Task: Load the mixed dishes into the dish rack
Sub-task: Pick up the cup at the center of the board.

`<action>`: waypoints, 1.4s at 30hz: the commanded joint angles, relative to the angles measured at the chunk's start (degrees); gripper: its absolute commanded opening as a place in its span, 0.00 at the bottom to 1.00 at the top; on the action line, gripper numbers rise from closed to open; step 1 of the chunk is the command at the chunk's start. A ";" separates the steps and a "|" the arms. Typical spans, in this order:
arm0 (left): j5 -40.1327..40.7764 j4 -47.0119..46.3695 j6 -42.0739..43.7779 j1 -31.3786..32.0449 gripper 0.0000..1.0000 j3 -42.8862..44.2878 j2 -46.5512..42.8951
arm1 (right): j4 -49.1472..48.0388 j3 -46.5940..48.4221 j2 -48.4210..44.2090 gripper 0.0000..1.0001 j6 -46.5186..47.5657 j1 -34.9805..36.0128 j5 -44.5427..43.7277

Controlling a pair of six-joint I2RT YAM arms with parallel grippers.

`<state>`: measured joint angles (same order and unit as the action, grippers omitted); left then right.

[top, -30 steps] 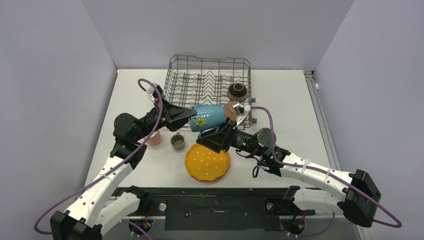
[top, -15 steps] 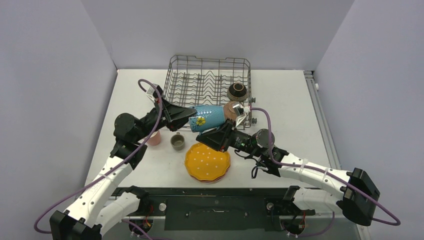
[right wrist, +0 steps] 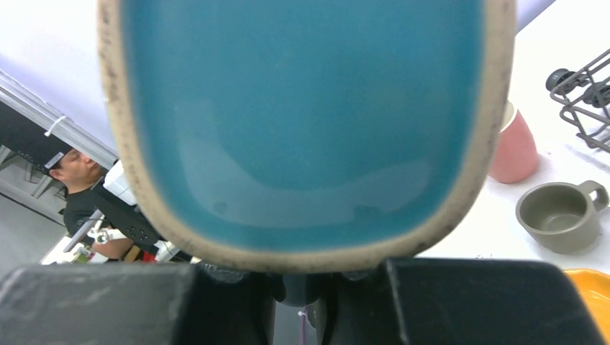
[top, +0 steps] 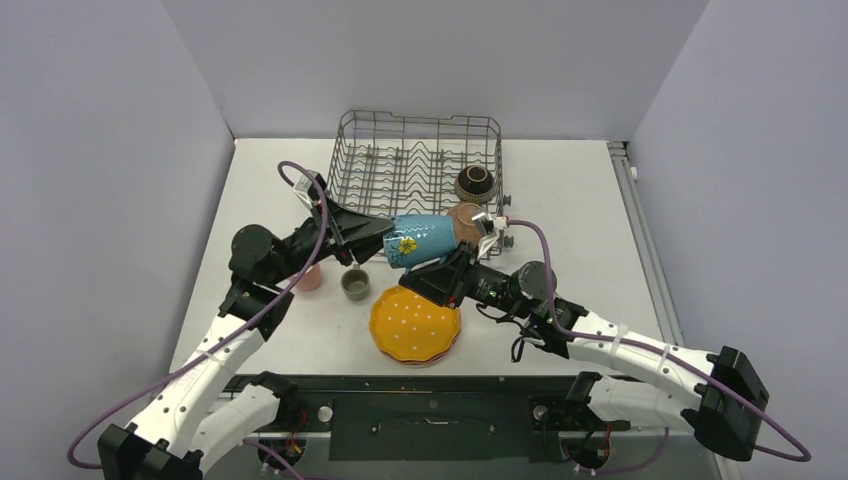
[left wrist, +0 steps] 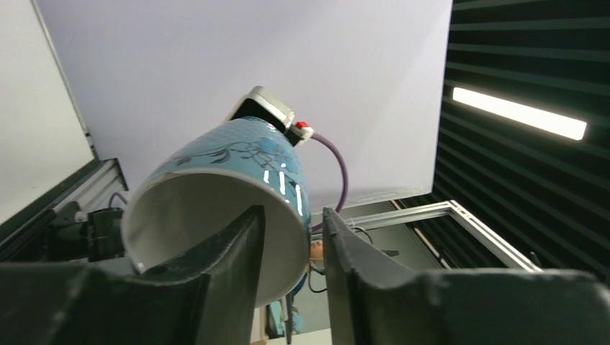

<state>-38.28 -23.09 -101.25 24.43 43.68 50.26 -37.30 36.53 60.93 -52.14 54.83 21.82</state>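
Since a second ago the right gripper (right wrist: 295, 277) has closed on the handle of the blue flowered ceramic mug (top: 425, 238). The left gripper (left wrist: 293, 215) has eased to a narrow gap that straddles the mug's rim, one finger inside and one outside, seemingly no longer pinching. This looks like a hand-over in mid-air. The mug lies on its side, mouth toward the left arm and base toward the right, probably so the right arm can carry it on to the rack.

By the near edge of the white table (top: 580, 200) lies the scalloped orange-yellow white-dotted plate (top: 415, 325). Just beyond it, toward the left edge, stand the grey-green cup (top: 355, 285), mouth up, and the pink cup (top: 308, 277). The mug hangs above the table between these cups and the large grey wire dish rack (top: 420, 114), which sits against the far edge. A dark brown bowl (top: 474, 183) already rests in the rack's right side.
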 commanded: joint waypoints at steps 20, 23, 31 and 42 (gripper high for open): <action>-14.36 35.61 41.95 -9.42 0.80 18.50 1.97 | 43.31 12.48 -11.32 0.00 26.68 -2.71 11.05; -14.73 43.79 49.74 -9.35 0.99 21.67 3.39 | 50.46 15.64 -10.44 0.00 30.34 -2.64 13.62; -8.71 62.42 69.78 -3.59 0.96 29.89 6.39 | 64.93 22.80 -6.72 0.00 38.21 -1.94 20.95; -6.39 67.02 76.87 6.21 0.96 29.44 3.39 | 76.47 27.49 -2.43 0.00 44.86 -0.63 28.45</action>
<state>-45.74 42.85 -29.12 26.33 72.38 56.66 38.39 60.51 58.17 -11.11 53.65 45.41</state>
